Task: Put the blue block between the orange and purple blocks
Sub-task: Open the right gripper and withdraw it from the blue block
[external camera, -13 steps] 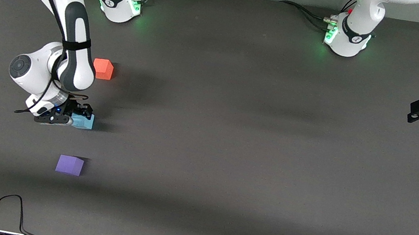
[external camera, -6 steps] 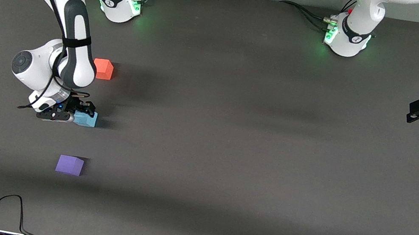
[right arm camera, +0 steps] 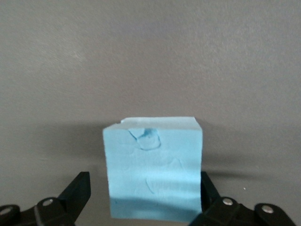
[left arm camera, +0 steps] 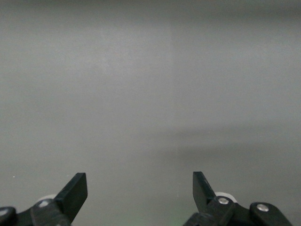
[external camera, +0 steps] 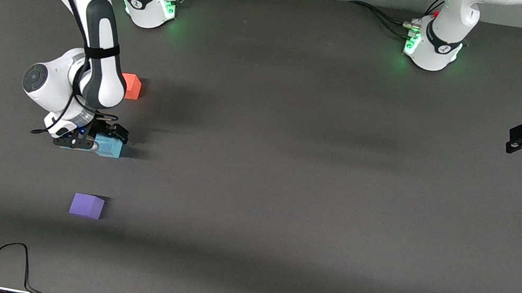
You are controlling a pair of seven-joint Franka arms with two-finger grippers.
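The blue block (external camera: 110,147) sits on the dark table, nearer the front camera than the orange block (external camera: 133,87) and farther than the purple block (external camera: 87,205). My right gripper (external camera: 105,139) is low over the table with its open fingers on either side of the blue block (right arm camera: 153,167). In the right wrist view (right arm camera: 145,194) one finger touches the block's side and a small gap shows at the other. The right arm's elbow hides part of the orange block. My left gripper (external camera: 516,139) waits open and empty at the left arm's end of the table (left arm camera: 140,188).
A black cable (external camera: 8,257) loops on the table near the front edge, nearer the camera than the purple block. The two arm bases (external camera: 149,0) (external camera: 431,47) stand along the table's back edge.
My right arm and gripper have shifted a little toward the left arm's end and away from the front camera, and the blue block has shifted with them. The left arm has barely moved.
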